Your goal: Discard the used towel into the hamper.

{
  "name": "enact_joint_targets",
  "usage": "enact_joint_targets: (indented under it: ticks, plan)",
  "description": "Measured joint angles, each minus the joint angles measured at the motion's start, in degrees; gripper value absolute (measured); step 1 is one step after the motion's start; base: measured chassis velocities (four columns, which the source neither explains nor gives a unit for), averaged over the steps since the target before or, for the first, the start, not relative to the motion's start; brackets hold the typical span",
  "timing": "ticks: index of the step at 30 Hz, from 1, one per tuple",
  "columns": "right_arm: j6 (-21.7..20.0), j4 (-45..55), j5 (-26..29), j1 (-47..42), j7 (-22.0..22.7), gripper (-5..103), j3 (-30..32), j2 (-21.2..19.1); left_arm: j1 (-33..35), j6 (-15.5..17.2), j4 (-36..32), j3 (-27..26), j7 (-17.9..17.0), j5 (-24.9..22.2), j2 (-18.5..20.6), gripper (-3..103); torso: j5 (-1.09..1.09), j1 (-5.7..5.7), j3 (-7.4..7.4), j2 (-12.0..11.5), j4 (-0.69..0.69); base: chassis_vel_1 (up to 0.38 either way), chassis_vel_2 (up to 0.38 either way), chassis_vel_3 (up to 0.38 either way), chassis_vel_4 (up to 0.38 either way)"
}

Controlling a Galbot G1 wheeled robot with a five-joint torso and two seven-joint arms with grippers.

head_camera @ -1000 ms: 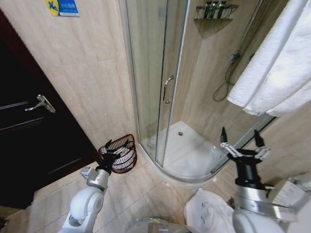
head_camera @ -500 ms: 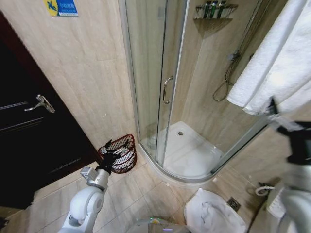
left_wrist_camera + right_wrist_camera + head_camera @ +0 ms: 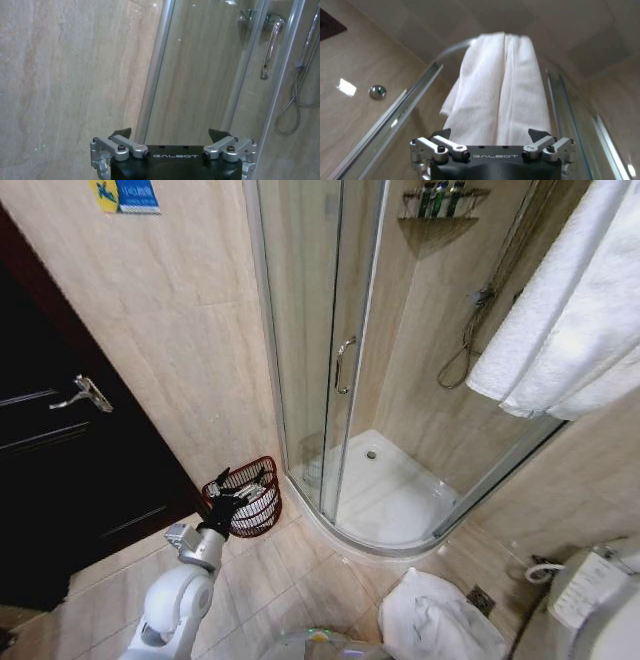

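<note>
The hamper (image 3: 245, 496) sits on the floor beside the glass shower door (image 3: 318, 340). The left gripper (image 3: 232, 492) is held well above the hamper with its fingers spread apart. The right gripper (image 3: 490, 135) is also spread apart, pointing at the white towel (image 3: 499, 103) hanging close before it.

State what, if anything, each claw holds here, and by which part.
Nothing is held. The left claw is open high above the hamper, empty. The right claw is open, facing the hanging white towel without gripping it.
</note>
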Motion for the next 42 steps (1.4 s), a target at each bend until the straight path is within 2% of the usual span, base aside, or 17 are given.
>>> enact_joint_targets:
  ticks: [3, 6, 9, 12, 15, 17, 20, 21, 23, 24, 27, 28, 33, 35, 36, 38, 42]
  plan:
    - [1.30, -2.19, -1.95, 3.22, 1.31, 100, -0.85, -2.73, 0.00, 0.00, 0.00, 0.00, 0.00, 0.00, 0.00, 100, -0.02, 0.00, 0.00, 0.00, -0.01, 0.000, 0.000, 0.000, 0.000]
    - [3.47, -5.48, -5.36, 8.85, 6.26, 100, -4.32, -6.42, -0.01, 0.00, 0.00, 0.00, 0.00, 0.00, 0.00, 100, 0.01, 0.00, 0.00, 0.00, 0.01, 0.000, 0.000, 0.000, 0.000]
    - [2.61, -7.22, -6.62, 12.39, 7.76, 100, -5.01, -8.75, 0.00, 0.00, 0.00, 0.00, 0.00, 0.00, 0.00, 100, -0.03, 0.01, 0.00, 0.00, 0.02, 0.000, 0.000, 0.000, 0.000]
    - [0.59, -9.70, -6.74, 14.04, 5.13, 100, -4.08, -10.05, 0.00, 0.00, 0.00, 0.00, 0.00, 0.00, 0.00, 100, -0.01, 0.00, 0.00, 0.00, 0.00, 0.000, 0.000, 0.000, 0.000]
    - [-6.69, -14.05, -5.21, 16.39, 0.57, 100, -3.89, -12.21, 0.00, 0.00, 0.00, 0.00, 0.00, 0.00, 0.00, 100, 0.02, 0.00, 0.00, 0.00, -0.02, 0.000, 0.000, 0.000, 0.000]
    - [-8.24, -14.85, -3.83, 17.41, -0.24, 100, -4.46, -13.02, 0.00, 0.00, 0.00, 0.00, 0.00, 0.00, 0.00, 100, 0.02, -0.01, 0.00, 0.00, -0.01, 0.000, 0.000, 0.000, 0.000]
    - [-13.98, -16.26, -0.25, 22.93, -0.05, 100, -8.30, -15.75, 0.00, 0.00, 0.00, 0.00, 0.00, 0.00, 0.01, 100, 0.00, 0.00, 0.00, 0.00, -0.01, 0.000, 0.000, 0.000, 0.000]
    - [-13.98, -16.26, -0.25, 22.93, -0.05, 100, -8.30, -15.75, 0.00, 0.00, 0.00, 0.00, 0.00, 0.00, 0.01, 100, 0.00, 0.00, 0.00, 0.00, -0.01, 0.000, 0.000, 0.000, 0.000]
    - [-17.71, -16.42, 3.25, 28.90, 1.46, 100, -11.99, -16.94, 0.00, 0.00, 0.00, 0.00, 0.00, 0.00, 0.00, 100, -0.01, 0.00, 0.00, 0.00, 0.02, 0.000, 0.000, 0.000, 0.000]
    - [-19.33, -16.87, 5.39, 31.24, 0.23, 100, -12.97, -17.50, -0.01, 0.00, 0.00, 0.00, 0.00, 0.00, 0.00, 100, -0.05, 0.00, 0.00, 0.00, 0.02, 0.000, 0.000, 0.000, 0.000]
    - [-21.14, -19.02, 8.97, 37.96, -2.79, 100, -16.47, -19.09, 0.00, 0.00, 0.00, 0.00, 0.00, 0.00, 0.00, 100, 0.02, 0.00, 0.00, 0.00, 0.01, 0.000, 0.000, 0.000, 0.000]
    - [-21.14, -19.02, 8.97, 37.96, -2.79, 100, -16.47, -19.09, 0.00, 0.00, 0.00, 0.00, 0.00, 0.00, 0.00, 100, 0.02, 0.00, 0.00, 0.00, 0.01, 0.000, 0.000, 0.000, 0.000]
    - [-26.09, -19.84, 18.24, 45.81, -2.36, 100, -18.19, -22.80, 0.00, 0.00, 0.00, 0.00, 0.00, 0.00, 0.00, 100, -0.04, 0.00, 0.00, 0.01, -0.01, 0.000, 0.000, 0.000, 0.000]
    - [-28.89, -19.29, 27.49, 49.64, -0.62, 100, -17.98, -24.50, 0.00, 0.00, 0.00, 0.01, 0.00, 0.00, 0.00, 100, -0.02, 0.00, -0.01, 0.01, -0.02, 0.000, 0.000, 0.000, 0.000]
    - [-28.89, -19.29, 27.49, 49.64, -0.62, 100, -17.98, -24.50, 0.00, 0.00, 0.00, 0.01, 0.00, 0.00, 0.00, 100, -0.02, 0.00, -0.01, 0.01, -0.02, 0.000, 0.000, 0.000, 0.000]
    - [-29.92, -19.03, 33.63, 51.88, 0.50, 100, -18.06, -25.49, 0.00, 0.00, 0.00, 0.01, 0.00, 0.00, 0.00, 100, -0.03, -0.01, -0.01, 0.01, -0.01, 0.000, 0.000, 0.000, 0.000]
    - [-30.06, -20.44, 34.98, 51.81, 0.09, 100, -18.28, -27.33, 0.00, 0.00, 0.00, 0.00, 0.00, 0.00, 0.00, 100, 0.01, 0.00, -0.01, 0.01, 0.01, 0.000, 0.000, 0.000, 0.000]
